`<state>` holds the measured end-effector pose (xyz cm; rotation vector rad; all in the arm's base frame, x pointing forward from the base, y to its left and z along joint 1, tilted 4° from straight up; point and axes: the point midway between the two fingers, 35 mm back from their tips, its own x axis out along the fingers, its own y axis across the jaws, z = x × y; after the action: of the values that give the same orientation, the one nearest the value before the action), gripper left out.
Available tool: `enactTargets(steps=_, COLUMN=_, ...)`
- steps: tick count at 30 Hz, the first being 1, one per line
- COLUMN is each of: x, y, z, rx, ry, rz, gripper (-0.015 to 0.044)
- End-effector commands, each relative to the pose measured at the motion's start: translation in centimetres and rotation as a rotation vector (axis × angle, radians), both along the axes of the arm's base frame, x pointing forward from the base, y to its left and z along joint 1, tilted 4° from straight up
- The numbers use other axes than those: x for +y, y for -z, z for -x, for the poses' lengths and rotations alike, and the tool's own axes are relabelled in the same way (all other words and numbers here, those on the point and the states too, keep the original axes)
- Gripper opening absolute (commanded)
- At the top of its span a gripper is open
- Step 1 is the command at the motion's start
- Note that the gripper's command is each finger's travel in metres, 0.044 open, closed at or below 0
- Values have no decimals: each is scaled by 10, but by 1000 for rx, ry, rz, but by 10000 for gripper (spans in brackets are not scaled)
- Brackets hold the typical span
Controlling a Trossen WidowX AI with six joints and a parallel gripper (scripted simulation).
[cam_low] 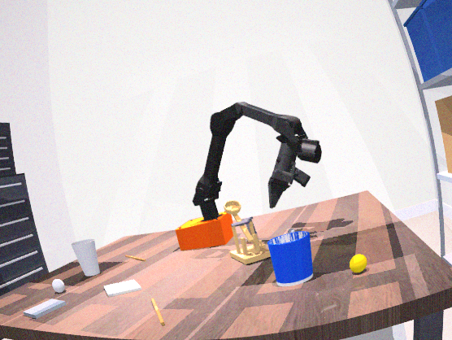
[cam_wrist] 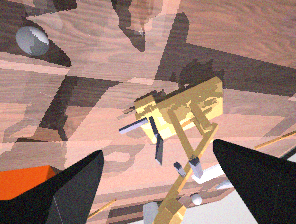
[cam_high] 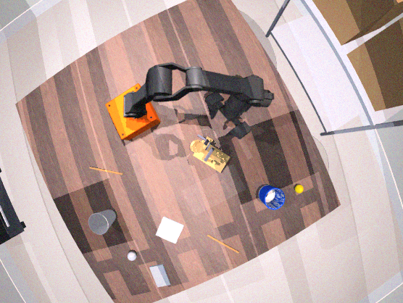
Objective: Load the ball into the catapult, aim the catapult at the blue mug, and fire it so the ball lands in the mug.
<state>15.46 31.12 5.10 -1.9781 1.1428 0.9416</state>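
The wooden catapult (cam_high: pixel 217 162) (cam_low: pixel 245 256) (cam_wrist: pixel 212 95) stands on the table with its throwing arm raised. Its spoon cup (cam_high: pixel 196 146) (cam_low: pixel 232 207) looks empty. The blue mug (cam_high: pixel 265 196) (cam_low: pixel 291 260) stands upright beyond the catapult's base end. Its white bottom shows in the top view, but part of its inside is too noisy to read. No dark ball can be made out. A grey ball (cam_wrist: pixel 32 40) lies on the table in the wrist view. My gripper (cam_wrist: pixel 158 150) is open and empty, raised above and beside the catapult, clear of it.
A yellow ball (cam_high: pixel 298 188) (cam_low: pixel 358 263) lies beside the mug. On the left and near side are a grey cup (cam_high: pixel 98 223) (cam_low: pixel 86 258), a white ball (cam_high: pixel 132 255) (cam_low: pixel 58 285), a white tile (cam_high: pixel 169 230) (cam_low: pixel 123 288), a grey-blue block (cam_high: pixel 159 275) (cam_low: pixel 45 308) and two thin orange sticks.
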Motion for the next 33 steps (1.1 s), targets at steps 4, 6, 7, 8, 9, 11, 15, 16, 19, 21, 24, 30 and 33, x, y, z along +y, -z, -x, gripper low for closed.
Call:
enactTargets(steps=4, x=20, y=-9, z=-29, rx=-11, ry=151, rz=-172, gripper=440)
enactTargets(steps=6, x=25, y=-12, z=-38, rx=-15, ry=195, rz=-225, gripper=440)
enactTargets(steps=7, x=28, y=-14, z=-43, rx=-16, ry=217, rz=-251, gripper=440)
enactTargets(steps=8, x=31, y=-16, z=-47, rx=-18, ry=239, rz=-277, gripper=440)
enactTargets(steps=9, x=34, y=-18, z=-52, rx=-20, ry=261, rz=-303, gripper=440)
enactTargets(steps=11, x=39, y=-23, z=-62, rx=-25, ry=303, rz=-355, gripper=440)
enactTargets(steps=15, x=49, y=-34, z=-84, rx=-35, ry=389, rz=-462, gripper=440)
enactTargets(steps=16, x=51, y=-37, z=-90, rx=-38, ry=410, rz=-488, gripper=440)
enactTargets(steps=19, x=57, y=-46, z=-108, rx=-46, ry=471, rz=-569, gripper=440)
enactTargets(steps=21, x=60, y=-53, z=-119, rx=-52, ry=511, rz=-622, gripper=440)
enactTargets(steps=24, x=62, y=-65, z=-139, rx=-64, ry=569, rz=-702, gripper=440)
enactTargets(steps=30, x=65, y=-91, z=-178, rx=-88, ry=677, rz=-863, gripper=440)
enactTargets(steps=33, x=65, y=-105, z=-195, rx=-100, ry=725, rz=-941, gripper=440)
